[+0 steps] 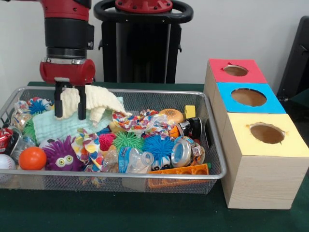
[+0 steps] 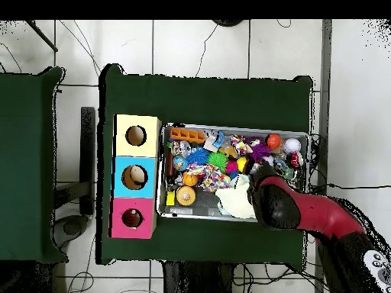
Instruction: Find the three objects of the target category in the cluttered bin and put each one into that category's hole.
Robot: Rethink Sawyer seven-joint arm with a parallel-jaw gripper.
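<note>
Gripper (image 1: pixel 69 104) open at cream cloth (image 1: pixel 99 101) in bin (image 1: pixel 212 145), far corner opposite the boxes. Mint cloth (image 1: pixel 58 126) beneath, among spiky balls, orange ball (image 1: pixel 32 158), crushed bottle (image 1: pixel 133 160). Bottle label unreadable. Red box (image 1: pixel 231 70), blue box (image 1: pixel 248 96), yellow box (image 1: pixel 265 140) beside bin, one hole each.

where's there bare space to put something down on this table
Bare green cloth runs along the table edge in front of the wire bin, and behind it in the overhead view. The bin is packed throughout; the gripper is open at a cream cloth there. The boxes flank it.
</note>
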